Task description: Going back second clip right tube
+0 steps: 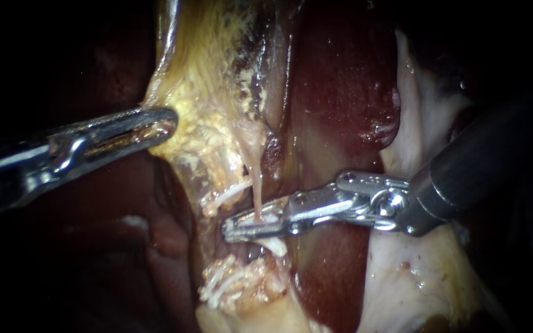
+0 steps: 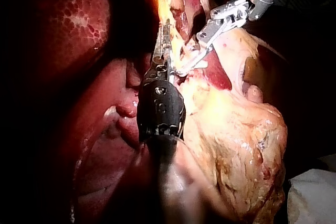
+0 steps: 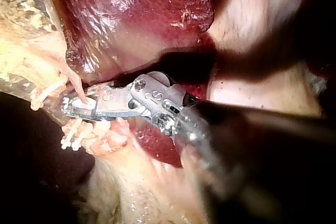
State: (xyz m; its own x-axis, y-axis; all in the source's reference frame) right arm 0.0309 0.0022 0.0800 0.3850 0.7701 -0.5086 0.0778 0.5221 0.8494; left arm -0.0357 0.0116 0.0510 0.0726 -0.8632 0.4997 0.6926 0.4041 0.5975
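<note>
Right instrument (image 1: 232,229) comes in from the right edge of the endoscope view, tip sitting just below centre. Its jaws are pressed in on a white clip (image 1: 268,217), only a sliver of gap between them. The thin pink tube (image 1: 257,194) hangs straight down from the frayed yellowish tissue (image 1: 211,123) and meets the jaws right at that clip. Over at centre left, the left instrument (image 1: 158,126) has its jaws pinched on the yellowish tissue's edge. Dark red liver (image 1: 340,80) fills the upper middle behind them. From the right wrist camera, the clip (image 3: 81,106) lies between the jaws, touching the tube's lower end.
</note>
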